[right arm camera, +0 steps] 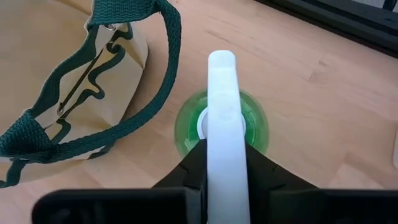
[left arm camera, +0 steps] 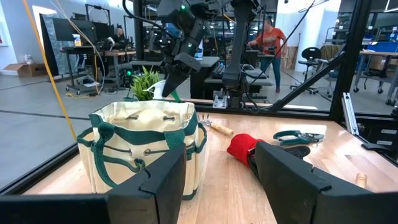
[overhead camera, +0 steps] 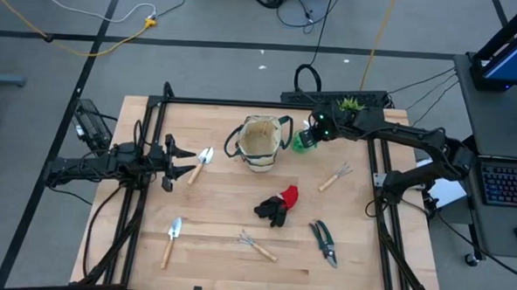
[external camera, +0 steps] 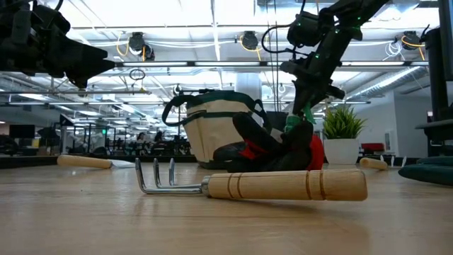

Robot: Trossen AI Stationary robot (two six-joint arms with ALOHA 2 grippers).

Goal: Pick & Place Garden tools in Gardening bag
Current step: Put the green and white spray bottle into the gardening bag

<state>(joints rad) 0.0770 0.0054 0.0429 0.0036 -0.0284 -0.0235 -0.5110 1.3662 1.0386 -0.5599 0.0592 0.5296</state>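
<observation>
High view: right gripper [overhead camera: 319, 130] sits over the spray bottle [overhead camera: 306, 140], just right of the bag [overhead camera: 260, 142]. Right wrist view shows its fingers clamped on the bottle's white head [right arm camera: 222, 118], base apparently on the tabletop [overhead camera: 238, 205]. Step looks like the bottle pick. Next: lift clear of the bag's strap [right arm camera: 163, 81], carry over the opening, release. Left gripper [overhead camera: 181, 159] waits left of the bag, fingers spread, empty.

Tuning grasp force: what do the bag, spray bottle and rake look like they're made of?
Gardening bag: soft beige canvas with woven dark green webbing trim, matte; it creases and sags.
Spray bottle, clamped in the right gripper: translucent green plastic body, smooth white plastic head.
Rake: shiny bent metal tines, likely steel; light turned wooden handle with grooves.
</observation>
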